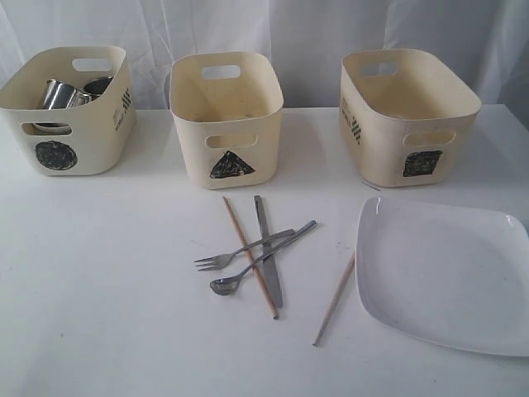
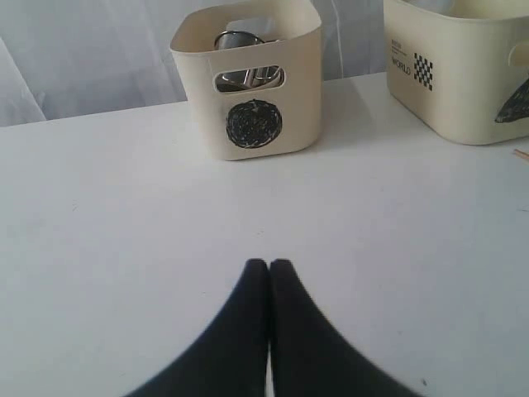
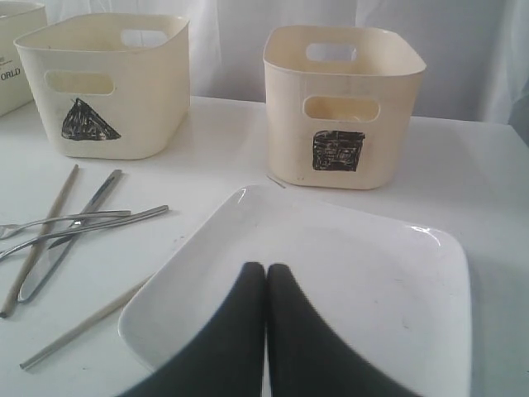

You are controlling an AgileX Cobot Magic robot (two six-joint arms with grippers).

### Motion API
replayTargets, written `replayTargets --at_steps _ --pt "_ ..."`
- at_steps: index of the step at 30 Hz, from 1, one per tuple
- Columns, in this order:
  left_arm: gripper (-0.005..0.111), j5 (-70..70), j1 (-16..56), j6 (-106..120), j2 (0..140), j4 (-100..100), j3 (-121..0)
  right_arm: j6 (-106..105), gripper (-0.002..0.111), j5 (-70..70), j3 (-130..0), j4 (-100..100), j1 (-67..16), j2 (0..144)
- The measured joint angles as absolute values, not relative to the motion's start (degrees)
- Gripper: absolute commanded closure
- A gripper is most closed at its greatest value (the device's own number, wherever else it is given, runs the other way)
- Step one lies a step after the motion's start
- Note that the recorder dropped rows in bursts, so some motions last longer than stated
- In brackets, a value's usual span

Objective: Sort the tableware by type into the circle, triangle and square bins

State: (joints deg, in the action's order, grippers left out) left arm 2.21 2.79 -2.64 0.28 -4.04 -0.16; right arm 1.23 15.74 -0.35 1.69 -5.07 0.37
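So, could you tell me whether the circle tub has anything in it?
Not empty: steel mugs show inside the circle tub, over its rim and through its handle cut-out.

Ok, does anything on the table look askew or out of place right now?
Nothing looks spilled or damaged. The fork and spoon lie in a crossed tangle with the knife and one chopstick in front of the triangle bin. The other chopstick lies apart, beside the plate.

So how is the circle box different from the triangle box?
The circle tub holds shiny steel mugs; the triangle tub shows nothing inside. The circle tub has a scribbled black circle, the triangle tub a triangle. Both are cream with cut-out handles.
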Motion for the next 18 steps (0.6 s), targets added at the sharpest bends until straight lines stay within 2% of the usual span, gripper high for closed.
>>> replayTargets --at_steps 4,8,18 --pt "0.107 2.24 2.79 -2.64 0.28 -4.04 -0.16 10.17 0.108 5.63 -0.44 -5.67 -5.07 0.37" --pt "0.107 2.24 2.79 -2.64 0.28 -4.04 -0.16 12.69 0.108 2.85 -5.21 -7.78 -5.07 0.25" --pt "0.107 2.24 2.79 -2.64 0.28 -4.04 -0.16 12.58 0.108 7.92 -15.44 -7.78 -5.07 0.25"
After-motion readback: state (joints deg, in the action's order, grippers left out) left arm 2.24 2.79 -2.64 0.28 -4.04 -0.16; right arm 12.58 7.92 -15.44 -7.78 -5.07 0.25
